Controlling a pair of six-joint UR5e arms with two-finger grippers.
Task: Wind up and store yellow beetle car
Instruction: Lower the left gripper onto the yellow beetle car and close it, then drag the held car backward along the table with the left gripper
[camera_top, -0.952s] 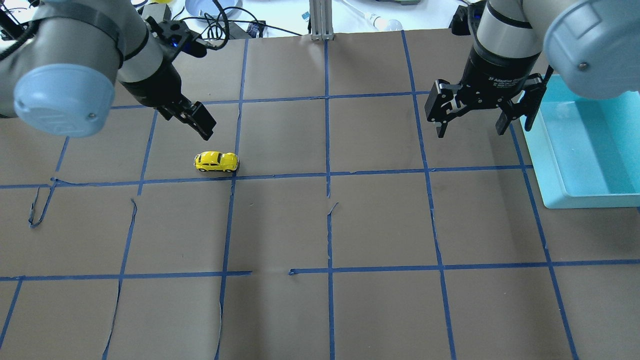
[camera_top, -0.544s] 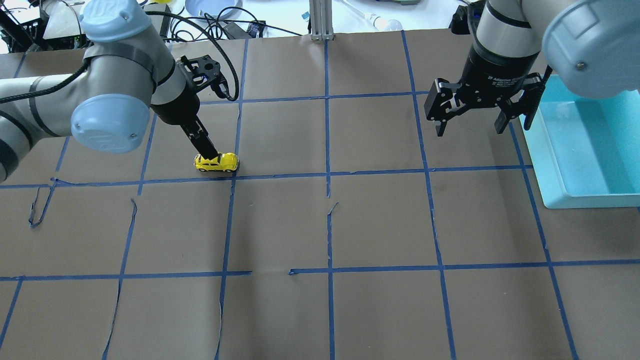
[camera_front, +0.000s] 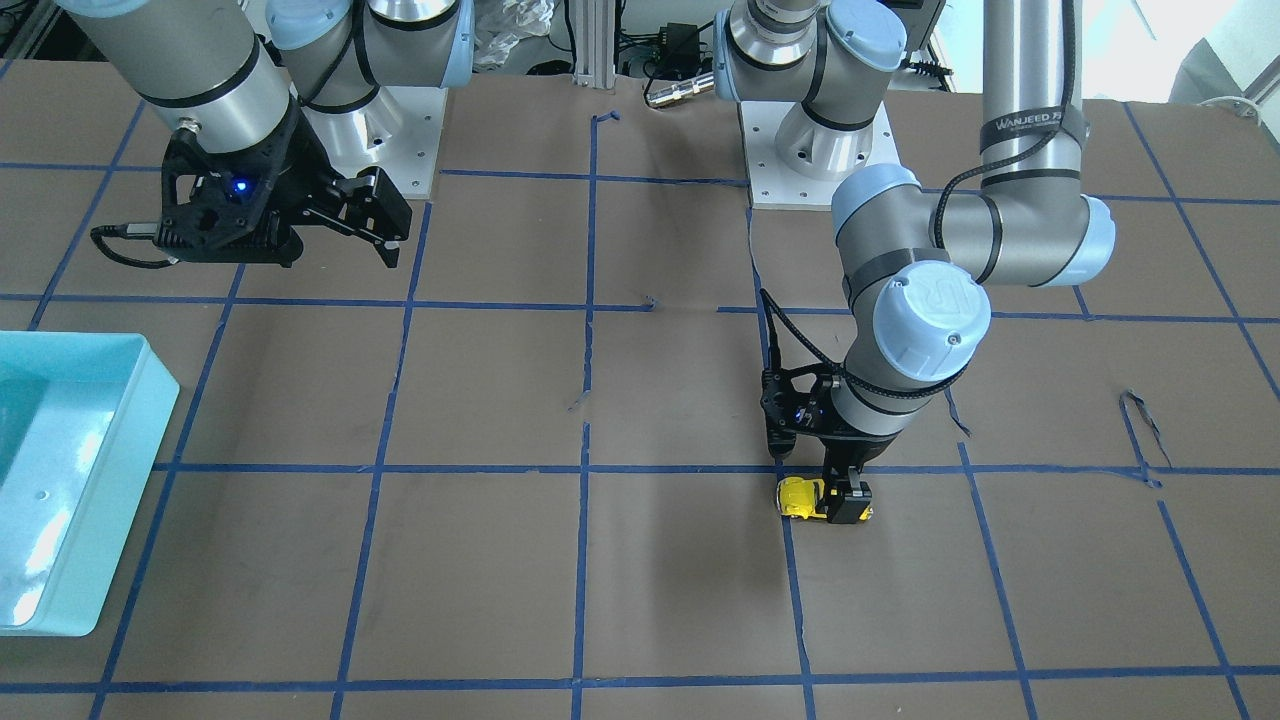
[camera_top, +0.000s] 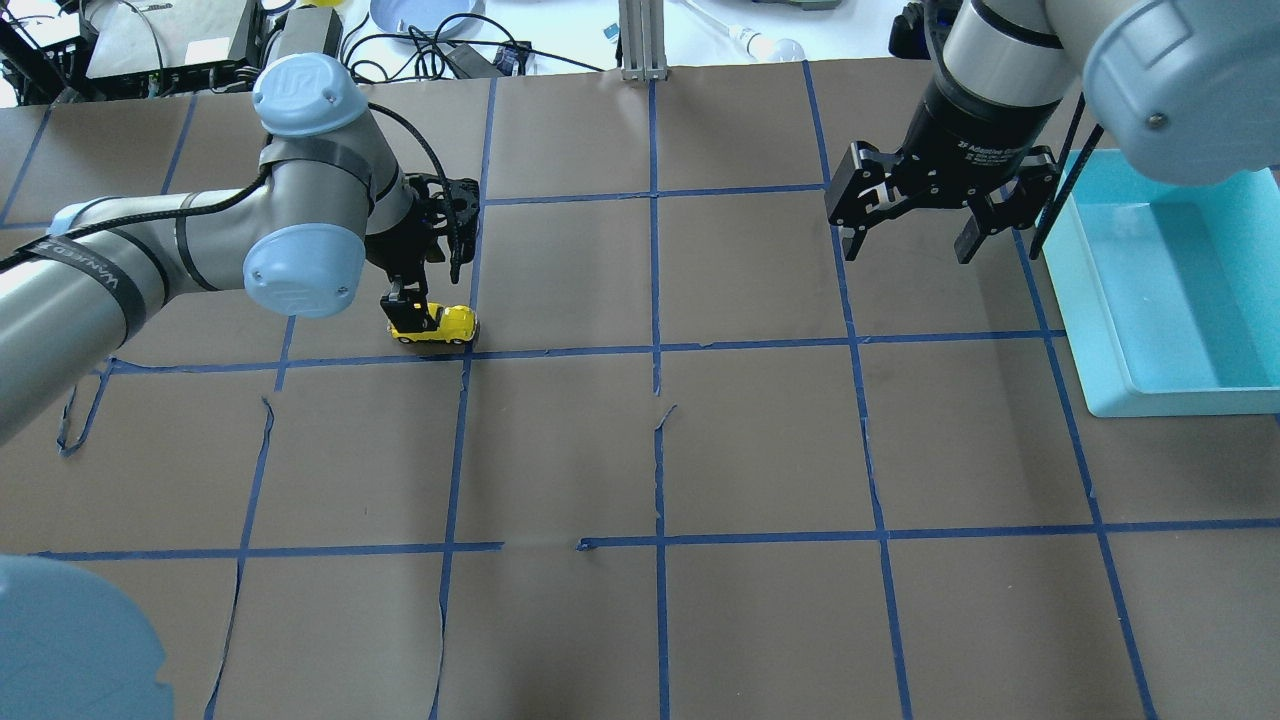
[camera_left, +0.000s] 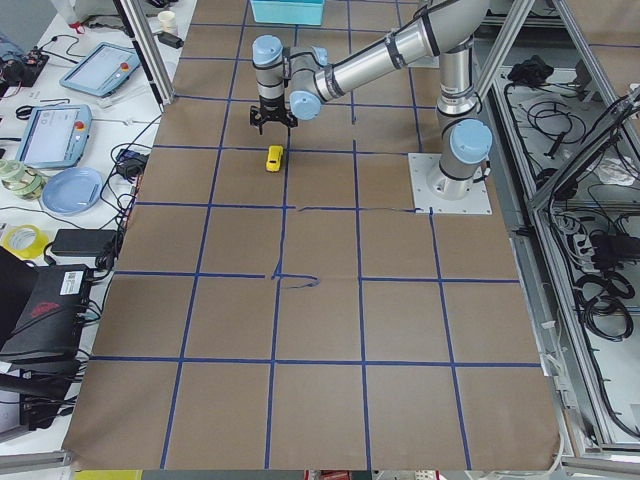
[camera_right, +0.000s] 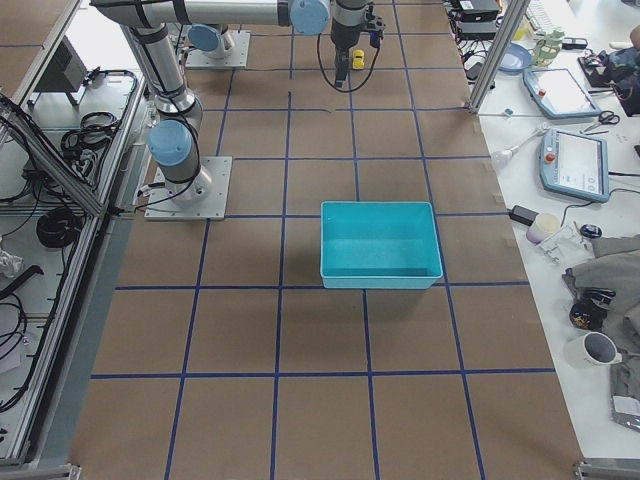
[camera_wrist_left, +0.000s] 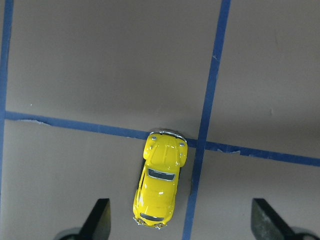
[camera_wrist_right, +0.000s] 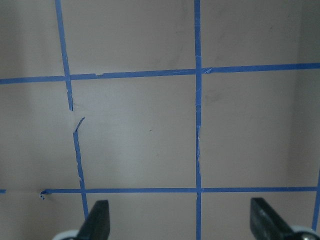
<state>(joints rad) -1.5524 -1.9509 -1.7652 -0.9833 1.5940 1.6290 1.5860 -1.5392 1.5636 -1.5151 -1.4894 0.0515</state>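
The yellow beetle car (camera_top: 440, 324) stands on the brown paper beside a crossing of blue tape lines; it also shows in the front view (camera_front: 802, 497) and the left wrist view (camera_wrist_left: 159, 184). My left gripper (camera_top: 405, 314) is low over the car's rear end, open, its fingers (camera_wrist_left: 99, 220) wide apart on either side of the car and clear of it. My right gripper (camera_top: 905, 238) is open and empty, held above the table to the left of the teal bin (camera_top: 1075, 300).
The teal bin (camera_front: 130, 470) sits well in from the table's right edge, on my right arm's side. Blue tape lines grid the brown paper, with loose torn ends (camera_top: 75, 420). Cables and devices lie beyond the far edge.
My left arm has swung in and come down, so its open gripper now straddles the car's rear end. My right gripper has shifted a little farther back and left. The car has not moved.
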